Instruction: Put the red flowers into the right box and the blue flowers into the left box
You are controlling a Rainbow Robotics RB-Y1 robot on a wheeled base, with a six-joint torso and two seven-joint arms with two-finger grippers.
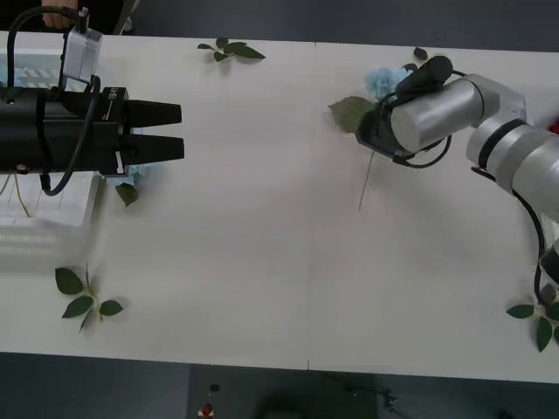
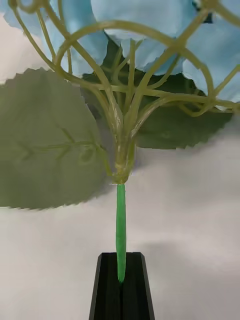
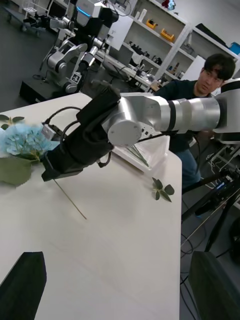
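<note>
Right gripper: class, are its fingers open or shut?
Shut: the right gripper has its black fingers pressed together on the blue flower's stem.

Blue flower (image 1: 382, 81): pale fluffy cluster, big green leaf, thin stem, far right on counter (image 1: 262, 218). Left box (image 1: 52, 205): white tray, counter's left edge.

Your right gripper (image 2: 121, 282) has its black fingers (image 2: 107, 295) closed on the green stem of a blue flower (image 2: 150, 20). A large leaf (image 2: 45, 145) lies beside it on the white table (image 2: 200, 225).
</note>
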